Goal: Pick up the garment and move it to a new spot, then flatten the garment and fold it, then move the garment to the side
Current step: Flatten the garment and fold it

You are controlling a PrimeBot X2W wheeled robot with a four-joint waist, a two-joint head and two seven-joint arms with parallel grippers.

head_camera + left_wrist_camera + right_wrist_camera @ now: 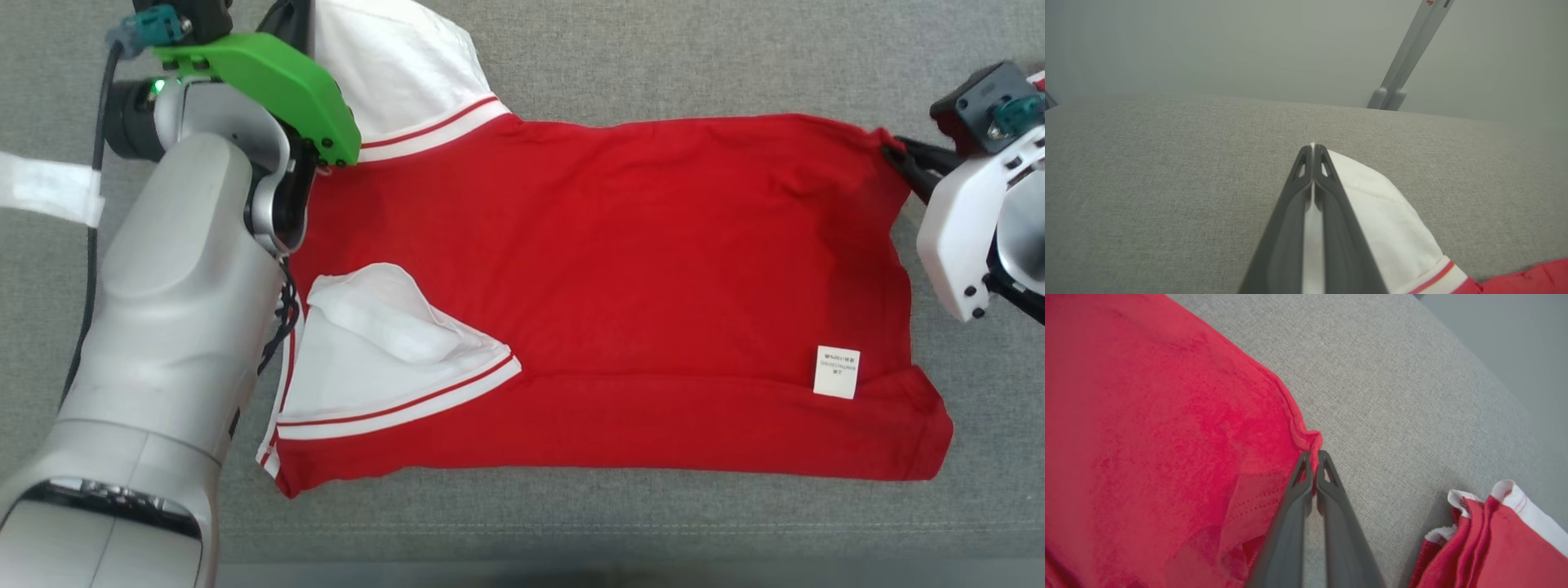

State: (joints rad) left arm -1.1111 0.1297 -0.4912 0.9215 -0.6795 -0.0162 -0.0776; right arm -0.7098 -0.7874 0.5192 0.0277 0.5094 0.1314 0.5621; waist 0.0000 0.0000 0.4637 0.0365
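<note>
One red garment (620, 269) lay flat by the near edge of the grey cushion (735, 57), long axis left–right, sleeves leftward, hem rightward. Left gripper (1312, 150) clamped the far white sleeve (392, 73); right gripper (1314, 457) pinched the far hem corner (873, 139).

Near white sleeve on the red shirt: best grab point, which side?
Likely its raised fold, taken from above: the near sleeve bulges up off the red shirt there, while its striped edge lies flat.
</note>
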